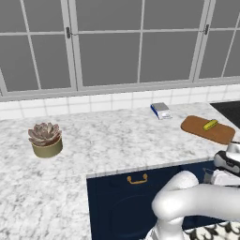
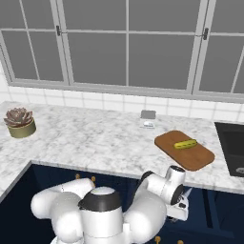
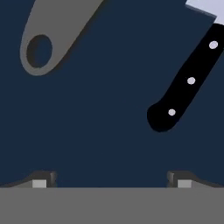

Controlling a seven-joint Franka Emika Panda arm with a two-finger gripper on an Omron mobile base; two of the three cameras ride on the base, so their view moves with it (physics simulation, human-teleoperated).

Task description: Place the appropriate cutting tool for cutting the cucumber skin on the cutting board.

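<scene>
Left base view: the board [image 1: 208,130] lies on the right of the marble counter [image 1: 108,140], with the cucumber [image 1: 210,124] on its far half. A blue-and-grey box [image 1: 161,110] sits near the tiled wall, and a potted succulent [image 1: 45,139] stands well to the left. The arm bends low at the lower right, in front of the dark blue cabinets [image 1: 126,201].

Right base view: the board [image 2: 184,149] and cucumber [image 2: 185,144] are right of centre, the plant [image 2: 19,122] far left. The arm reaches down below the counter edge toward the cabinet front.

Hand view: the gripper [image 3: 111,180] is spread wide, with nothing between its tips. Beyond it, on a dark blue surface, lie a knife [image 3: 186,85] with a black riveted handle at right and a grey handle [image 3: 50,37] with a hang hole at upper left; which tool that is I cannot tell, as its head is out of frame. Either tool should be stiff, light and slim, and likely slick. The best grip is probably across the handle's middle, clear of any blade.
</scene>
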